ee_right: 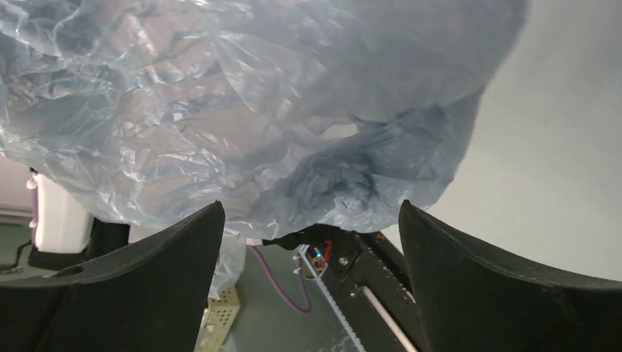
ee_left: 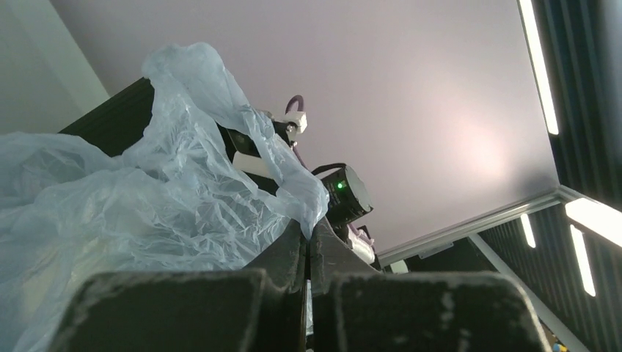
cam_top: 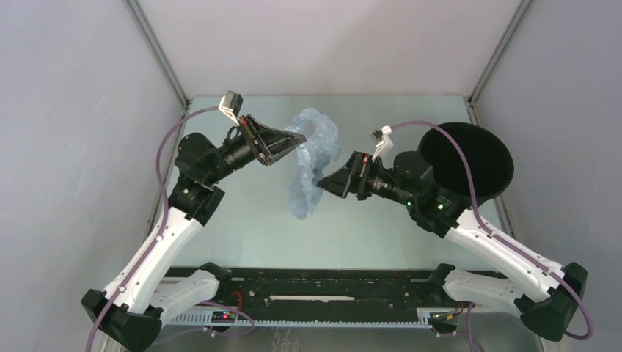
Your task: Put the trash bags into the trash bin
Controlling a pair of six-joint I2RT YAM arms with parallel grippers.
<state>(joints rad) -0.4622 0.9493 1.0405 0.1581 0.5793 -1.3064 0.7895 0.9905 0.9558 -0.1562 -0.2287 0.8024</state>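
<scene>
A: We note the left gripper (cam_top: 297,139) clamped on the bag (cam_top: 312,172), which hangs over mid-worktop (cam_top: 242,227).
B: We see the right gripper (cam_top: 328,180) spread wide, just beside it. Bin (cam_top: 477,165): far right corner.

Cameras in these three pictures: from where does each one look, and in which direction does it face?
Top external: above and behind the arms, looking down on the table; shows both arms, the trash bag and the trash bin.
Left wrist: on the left arm, tilted up toward the ceiling; left jaws shut on the bag's edge.
Right wrist: on the right arm, facing the hanging bag from close; right jaws stand open, empty.
Shared: all three see the bag; only the top and left wrist views see the bin.
</scene>
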